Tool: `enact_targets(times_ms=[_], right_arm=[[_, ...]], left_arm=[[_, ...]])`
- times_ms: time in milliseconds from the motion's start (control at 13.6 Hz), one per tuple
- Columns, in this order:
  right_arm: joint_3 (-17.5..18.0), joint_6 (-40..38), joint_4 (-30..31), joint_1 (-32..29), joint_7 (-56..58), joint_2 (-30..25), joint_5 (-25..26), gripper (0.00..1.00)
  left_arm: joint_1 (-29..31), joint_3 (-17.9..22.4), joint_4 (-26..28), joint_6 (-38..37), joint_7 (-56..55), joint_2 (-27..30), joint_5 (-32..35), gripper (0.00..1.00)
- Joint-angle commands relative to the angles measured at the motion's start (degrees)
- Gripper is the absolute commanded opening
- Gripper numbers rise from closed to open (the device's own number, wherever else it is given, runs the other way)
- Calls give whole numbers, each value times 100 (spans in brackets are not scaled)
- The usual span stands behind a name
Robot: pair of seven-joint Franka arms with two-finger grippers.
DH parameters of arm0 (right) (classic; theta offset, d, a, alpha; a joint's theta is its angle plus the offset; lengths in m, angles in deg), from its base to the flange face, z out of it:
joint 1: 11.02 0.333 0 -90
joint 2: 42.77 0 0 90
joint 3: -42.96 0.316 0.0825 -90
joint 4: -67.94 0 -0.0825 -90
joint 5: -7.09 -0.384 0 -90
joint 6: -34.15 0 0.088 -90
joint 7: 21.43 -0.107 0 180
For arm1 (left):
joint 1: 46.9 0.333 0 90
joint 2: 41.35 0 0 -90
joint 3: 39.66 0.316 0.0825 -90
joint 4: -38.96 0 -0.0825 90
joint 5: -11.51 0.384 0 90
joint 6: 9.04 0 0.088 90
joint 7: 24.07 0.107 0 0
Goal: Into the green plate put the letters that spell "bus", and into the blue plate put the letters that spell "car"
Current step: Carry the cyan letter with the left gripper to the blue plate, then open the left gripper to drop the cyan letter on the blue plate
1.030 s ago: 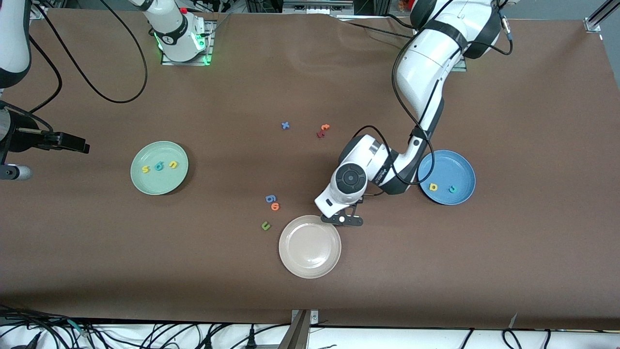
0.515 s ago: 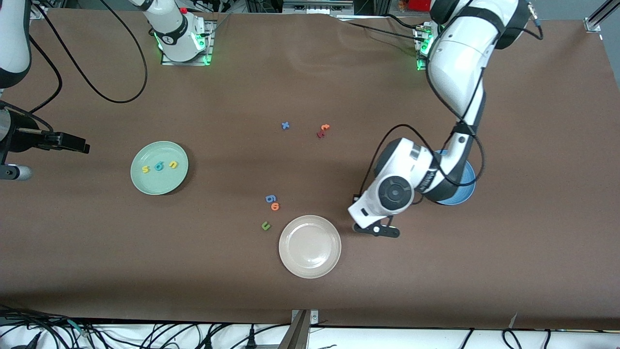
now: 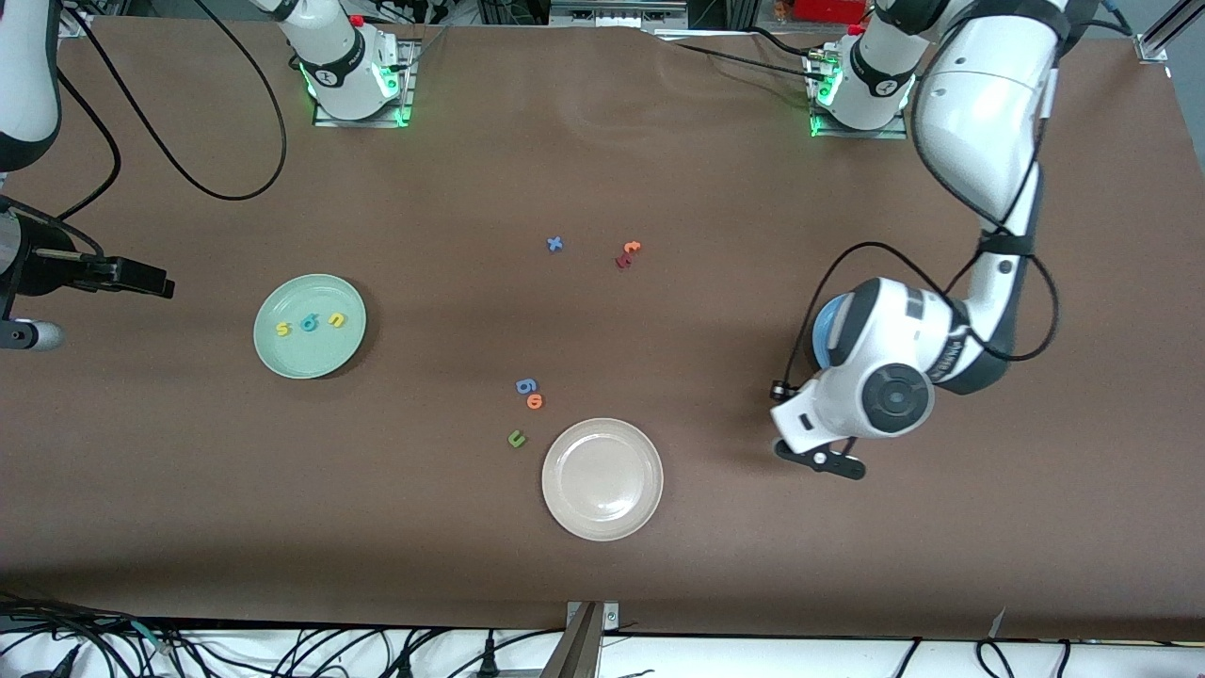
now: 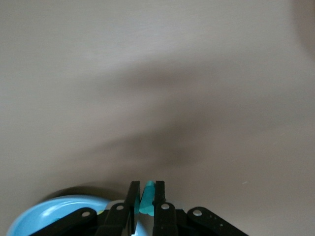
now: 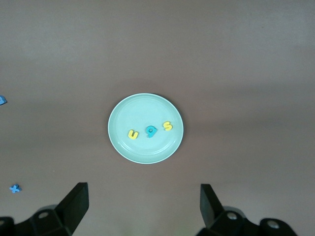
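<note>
Left gripper clamped on a teal letter, hanging short of the blue plate. Right gripper waits, jaws wide, off to the side of the green plate.

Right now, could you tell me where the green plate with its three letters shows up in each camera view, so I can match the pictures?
Front view: the green plate lies toward the right arm's end of the table, three small letters in a row on it.
Right wrist view: the plate sits mid-picture, above the open right hand.
Left wrist view: not in it.
Shared landmark: the small blue x.
</note>
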Motion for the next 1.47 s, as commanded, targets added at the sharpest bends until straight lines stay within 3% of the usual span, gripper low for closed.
enact_targets(times_ms=[0, 147, 662, 1104, 1251, 1398], right_arm=[[47, 57, 115, -21, 13, -106, 62, 100], [47, 57, 115, -21, 13, -106, 71, 100], [47, 57, 115, -21, 13, -106, 71, 100], [47, 48, 115, -21, 13, -106, 71, 100], [47, 57, 115, -21, 13, -106, 71, 100], [47, 56, 115, -21, 13, -106, 71, 100]], left_arm=[[315, -44, 1052, 683, 491, 615, 47, 10], [535, -53, 1843, 1386, 868, 967, 38, 10], [1028, -53, 2364, 1521, 1538, 1232, 38, 9], [1133, -44, 3270, 2540, 1538, 1329, 55, 10], [1142, -44, 3349, 2506, 1521, 1417, 55, 34], [1160, -36, 3341, 2488, 1529, 1408, 55, 100]])
